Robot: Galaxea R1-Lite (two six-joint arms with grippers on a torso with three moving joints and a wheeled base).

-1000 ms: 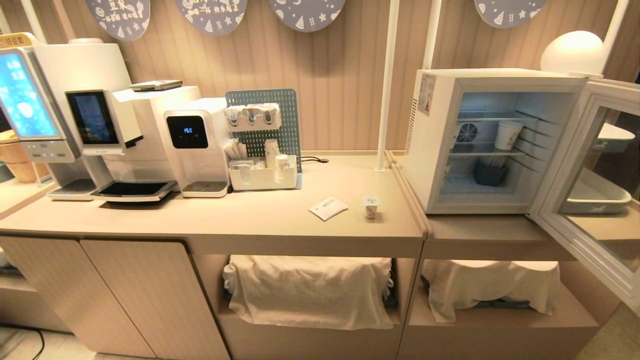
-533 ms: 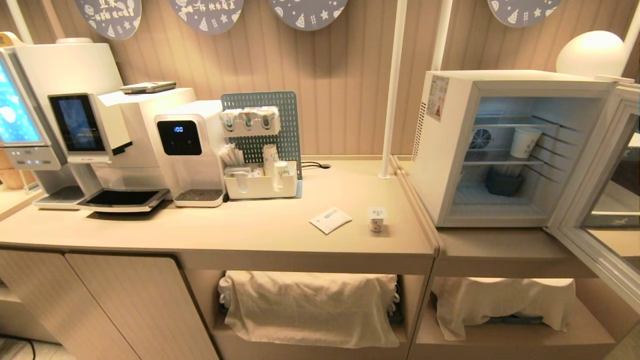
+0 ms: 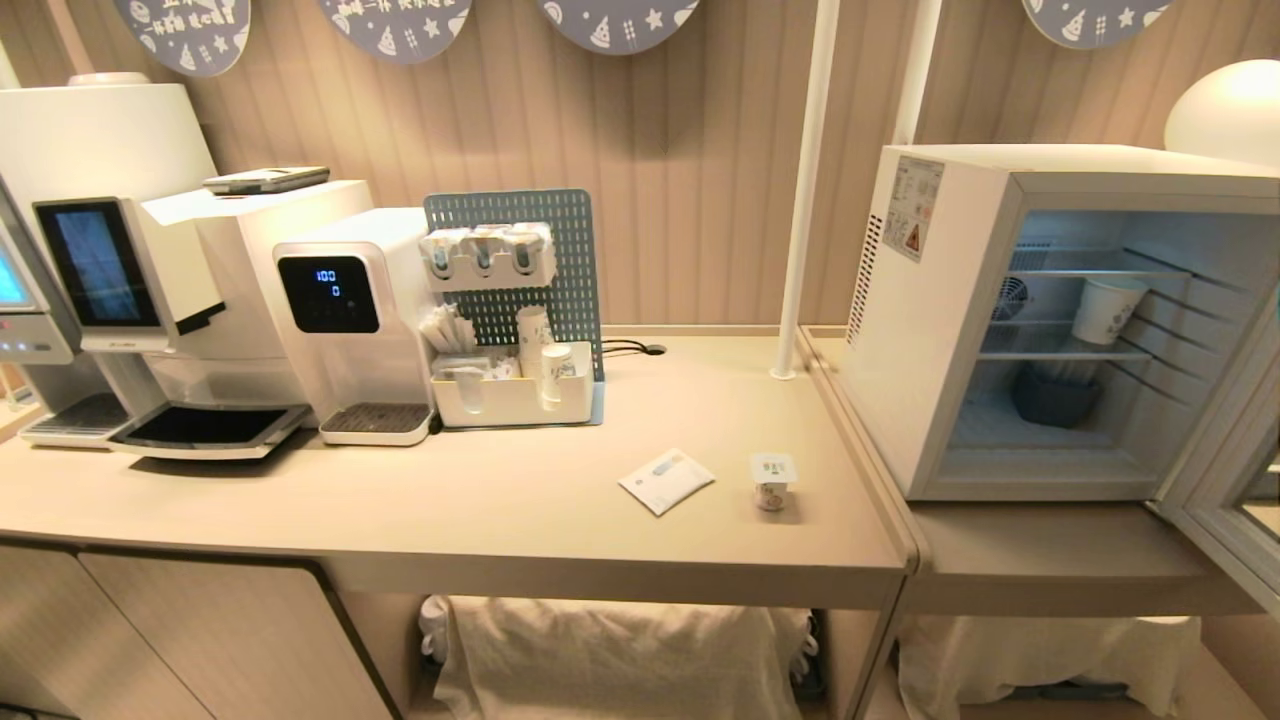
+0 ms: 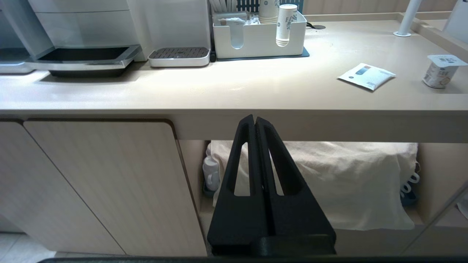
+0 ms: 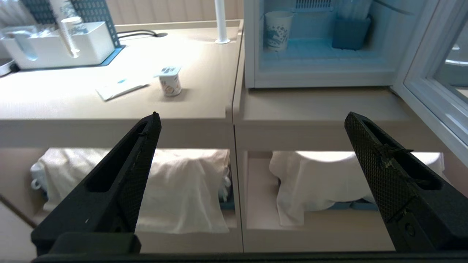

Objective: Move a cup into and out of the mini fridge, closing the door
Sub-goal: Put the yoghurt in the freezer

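Left gripper [image 4: 255, 118] parked low in front of the counter edge, its two black fingers pressed flat together with nothing between them; right gripper [image 5: 250, 117] likewise low before the counter, jaws spread wide and empty, one finger [image 5: 120, 171] before the left shelf opening, the other before the right; neither arm shows in the head view. Beyond the fingers, white cloths [image 5: 182, 190] draped over the lower shelves. Up on the beige counter [image 3: 450, 500] the cup [image 3: 772, 481] stands upright near the right end, flat foil lid on top, clear of both grippers; a flat white sachet [image 3: 666, 480] lies just beside it on the left, not touching. Mini fridge [image 3: 935, 300] sits on the lower adjoining counter section to the right of the cup, interior lit; the door [image 3: 1230, 480] swung fully open at the far right, only its frame and part of the glass showing. Inside: a taller paper cup [image 3: 1106, 310] with blue print on the wire shelf, a dark container [image 3: 1055, 397] below it, the fan [image 3: 1012, 297] at the rear. Farther left along the counter, a white organiser tray [image 3: 515, 395] with paper cups before a blue pegboard, then a water dispenser [image 3: 345, 300] with lit display, then a coffee machine [image 3: 150, 270] with touchscreen.
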